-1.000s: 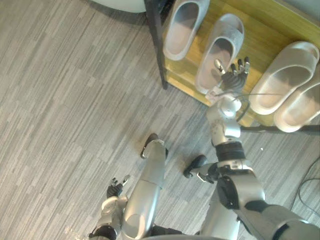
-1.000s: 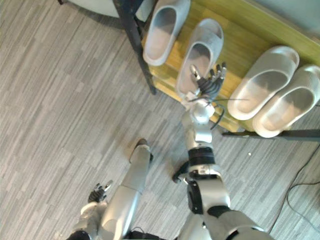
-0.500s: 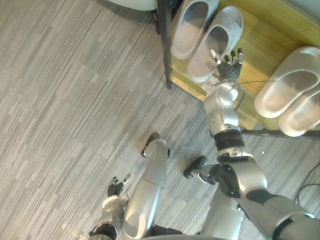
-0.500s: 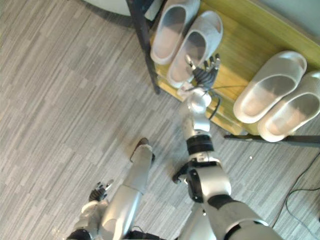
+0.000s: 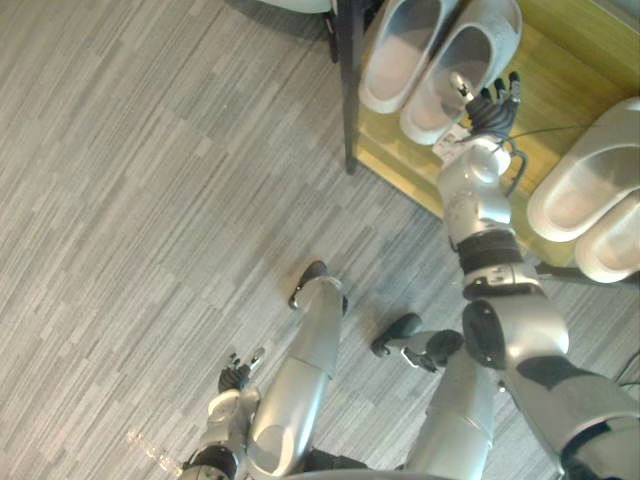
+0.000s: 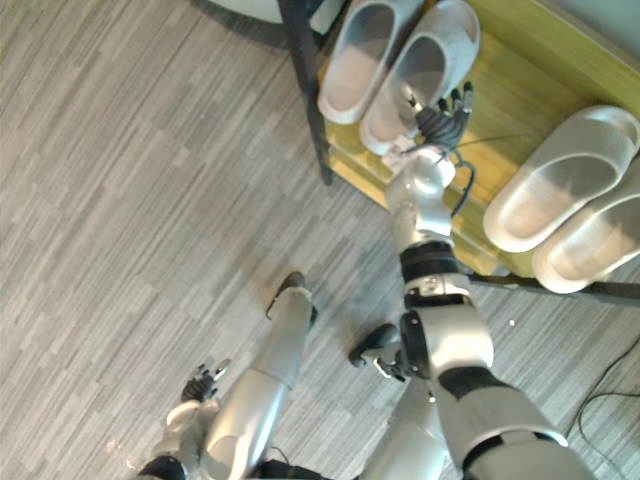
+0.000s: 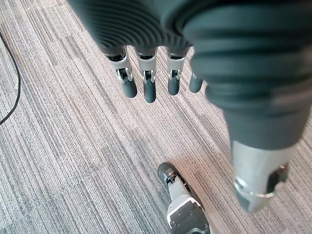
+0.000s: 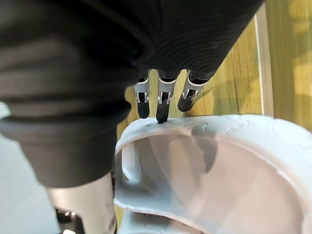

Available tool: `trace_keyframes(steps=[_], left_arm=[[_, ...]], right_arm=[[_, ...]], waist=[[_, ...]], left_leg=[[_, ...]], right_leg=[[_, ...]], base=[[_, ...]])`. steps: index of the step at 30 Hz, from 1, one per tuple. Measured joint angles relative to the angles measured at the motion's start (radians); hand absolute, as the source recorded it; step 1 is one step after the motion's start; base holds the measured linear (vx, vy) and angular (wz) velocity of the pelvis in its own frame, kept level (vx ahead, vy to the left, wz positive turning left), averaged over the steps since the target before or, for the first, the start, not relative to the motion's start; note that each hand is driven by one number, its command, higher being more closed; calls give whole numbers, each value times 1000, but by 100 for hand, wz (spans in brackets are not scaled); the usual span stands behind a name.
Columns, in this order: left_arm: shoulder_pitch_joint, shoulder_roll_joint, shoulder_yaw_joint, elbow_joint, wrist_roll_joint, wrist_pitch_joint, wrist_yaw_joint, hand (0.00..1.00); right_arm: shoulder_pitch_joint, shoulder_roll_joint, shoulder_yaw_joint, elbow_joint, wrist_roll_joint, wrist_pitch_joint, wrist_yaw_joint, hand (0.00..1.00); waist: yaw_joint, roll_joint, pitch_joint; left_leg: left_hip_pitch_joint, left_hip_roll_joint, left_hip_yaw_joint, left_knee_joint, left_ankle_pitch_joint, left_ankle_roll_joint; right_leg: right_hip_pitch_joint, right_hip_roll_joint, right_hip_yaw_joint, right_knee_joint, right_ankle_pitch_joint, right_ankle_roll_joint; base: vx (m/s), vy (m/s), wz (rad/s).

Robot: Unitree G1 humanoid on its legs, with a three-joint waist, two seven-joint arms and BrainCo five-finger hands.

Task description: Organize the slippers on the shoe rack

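Under the left fingers (image 7: pixel 148 90), grey striped floor (image 5: pixel 150 200), nothing else near them. Ahead of the right fingers (image 8: pixel 163 100), the wooden rack (image 5: pixel 545 75), with a dark post (image 5: pixel 346 100) at its corner. On the rack, two pairs of pale slippers, openings up.

Right at the right fingertips, the near slipper (image 5: pixel 455 75). Touching it on the side away from the fingers, the mate (image 5: pixel 395 50), the two lined up side by side. Well apart on the fingers' other side, the far pair (image 5: pixel 585 180), also side by side, with bare wood in between.

And there's the right hand (image 5: pixel 490 105), stretched out over the rack! Fingers straight and close together in a row, tips down at the near slipper's rim on its wood side, thumb apart over the opening. Nothing curled, nothing pinched. Can't tell if the tips press the rim or just meet it.

Low by the floor, the left hand (image 5: pixel 232 375), hanging loose. Fingers straight, slightly spread, holding nothing, well away from the rack and every slipper.
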Motion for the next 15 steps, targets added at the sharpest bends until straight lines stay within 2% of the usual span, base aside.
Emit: trace_keyframes(steps=[6, 9, 10, 13, 15], left_arm=[[-1, -6, 0, 0, -1, 0, 0, 0], [-1, -6, 1, 0, -2, 0, 0, 0], [-1, -7, 1, -2, -2, 0, 0, 0], [2, -5, 1, -3, -2, 1, -1, 0], [5, -2, 1, -5, -2, 1, -1, 0]], right_arm=[[-4, -27, 45, 18, -16, 21, 24, 0], [-3, -25, 59, 11, -62, 39, 26, 0], [1, -23, 73, -3, -108, 47, 26, 0], [57, -1, 85, -147, -195, 59, 28, 0], [112, 18, 90, -238, -252, 60, 31, 0]], waist=[[0, 10, -3], [-1, 11, -4], [-1, 11, -4], [-10, 11, -4], [-20, 10, -4]], left_leg=[[-1, 11, 8, 19, -4, 7], [3, 19, 16, 23, -5, 9], [8, 24, 23, 24, -5, 9], [45, 40, 43, 16, -4, 7], [99, 53, 52, -12, -5, 9]], right_leg=[[-5, 3, 11, 11, 1, -1], [-5, 7, 16, 12, 3, -4], [-5, 11, 23, 12, 6, -6], [21, 22, 34, -3, 17, -16], [69, 33, 36, -32, 25, -9]], base=[[-20, 41, -5], [-32, 45, -10], [-33, 47, -18], [-23, 53, -21], [-16, 42, -14]])
